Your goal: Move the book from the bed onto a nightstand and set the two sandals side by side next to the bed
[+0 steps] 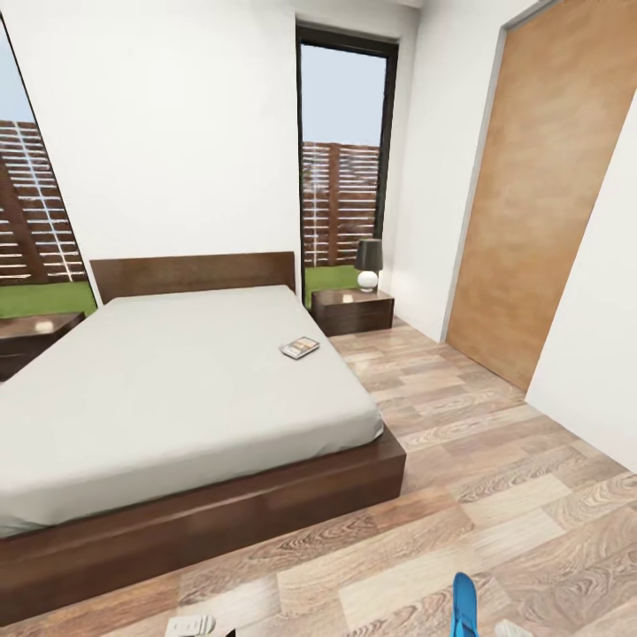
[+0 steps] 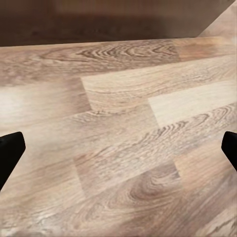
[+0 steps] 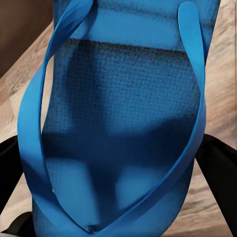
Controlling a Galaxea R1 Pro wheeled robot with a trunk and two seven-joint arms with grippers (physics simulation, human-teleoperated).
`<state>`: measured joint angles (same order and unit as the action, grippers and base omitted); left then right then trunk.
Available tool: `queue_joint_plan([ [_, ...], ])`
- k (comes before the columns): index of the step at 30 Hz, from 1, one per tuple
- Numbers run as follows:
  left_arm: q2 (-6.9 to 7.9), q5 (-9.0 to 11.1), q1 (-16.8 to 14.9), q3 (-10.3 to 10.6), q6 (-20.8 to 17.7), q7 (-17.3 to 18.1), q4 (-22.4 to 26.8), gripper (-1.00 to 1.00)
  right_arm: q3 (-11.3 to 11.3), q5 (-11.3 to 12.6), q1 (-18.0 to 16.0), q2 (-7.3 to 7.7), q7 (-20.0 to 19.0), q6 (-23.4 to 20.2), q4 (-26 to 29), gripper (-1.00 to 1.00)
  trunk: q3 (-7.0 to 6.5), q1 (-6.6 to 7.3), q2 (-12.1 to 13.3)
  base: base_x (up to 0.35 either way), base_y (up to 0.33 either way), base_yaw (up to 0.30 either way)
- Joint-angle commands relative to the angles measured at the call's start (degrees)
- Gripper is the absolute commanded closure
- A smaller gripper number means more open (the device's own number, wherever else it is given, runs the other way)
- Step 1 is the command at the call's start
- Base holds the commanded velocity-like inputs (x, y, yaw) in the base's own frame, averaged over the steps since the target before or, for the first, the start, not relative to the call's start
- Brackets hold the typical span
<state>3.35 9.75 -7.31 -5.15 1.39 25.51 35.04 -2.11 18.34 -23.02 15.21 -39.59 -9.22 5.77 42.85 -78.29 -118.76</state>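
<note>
The book (image 1: 300,348) lies on the pale mattress of the bed (image 1: 177,389), near its right edge. A dark nightstand (image 1: 352,310) stands to the right of the headboard, and another nightstand (image 1: 35,336) stands to its left. One blue sandal (image 1: 464,606) hangs edge-on over the floor at the lower right of the head view. In the right wrist view this sandal (image 3: 123,98) sits between the dark fingers (image 3: 217,168) of my right gripper (image 3: 113,173), which is shut on it. My left gripper (image 2: 118,153) is open over bare floor planks, holding nothing.
A black lamp with a white base (image 1: 368,265) stands on the right nightstand. A tall window (image 1: 341,177) is behind it. A brown wood panel (image 1: 540,195) lines the right wall. Wood-plank floor (image 1: 460,460) stretches to the right of the bed and past its foot.
</note>
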Motion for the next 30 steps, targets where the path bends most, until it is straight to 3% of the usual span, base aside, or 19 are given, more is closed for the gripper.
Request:
queue_joint_plan([
  [1, -0.01, 0.3, 0.0, -0.1, 0.0, 0.3, -0.1, -1.0, -0.2, 0.4, 0.0, 0.01, 0.0, -0.5, 0.0, 1.0, -0.13, 0.24, 0.4, 0.0, 0.0, 0.0],
  [8, -0.01, 0.3, 0.0, -0.1, 0.0, 0.4, -0.1, -1.0, -0.2, 0.4, 0.0, -0.05, 0.9, -0.6, -0.6, 1.0, -1.38, 1.77, 3.2, 0.0, 0.0, 0.0],
  [12, -0.01, 0.2, 0.0, -0.1, 0.0, 0.5, -0.1, -1.0, -0.1, -0.3, 0.0, -0.08, -0.5, -1.0, -0.9, 1.0, -2.1, 2.65, 4.8, 0.0, 0.0, 0.0],
  [15, -0.01, 0.3, 0.0, 0.0, 0.0, 0.5, -0.1, -1.0, 1.1, -4.3, 0.0, -0.09, -9.0, -1.2, -1.0, 1.0, -2.64, 3.31, 6.0, 0.0, 0.0, 0.0],
  [18, -0.01, 0.3, 0.0, 0.0, 0.0, 0.5, -0.1, -1.0, 2.2, -8.9, 0.0, -0.08, -13.3, -0.7, -1.0, 1.0, -3.18, 3.97, 7.2, 0.0, 0.0, 0.0],
  [22, -0.01, 0.2, 0.0, 0.0, 0.0, 0.5, -0.1, -1.0, 2.4, -10.5, 0.0, -0.06, -14.3, -0.1, -0.9, 1.0, -3.72, 4.63, 8.4, 0.0, 0.0, 0.0],
  [30, -0.01, 0.3, 0.0, -0.1, 0.0, 0.5, -0.1, -1.0, 2.4, -10.7, 0.0, 0.0, -14.5, 0.1, -0.9, 1.0, -3.66, 4.63, 8.4, 0.0, 0.0, 0.0],
])
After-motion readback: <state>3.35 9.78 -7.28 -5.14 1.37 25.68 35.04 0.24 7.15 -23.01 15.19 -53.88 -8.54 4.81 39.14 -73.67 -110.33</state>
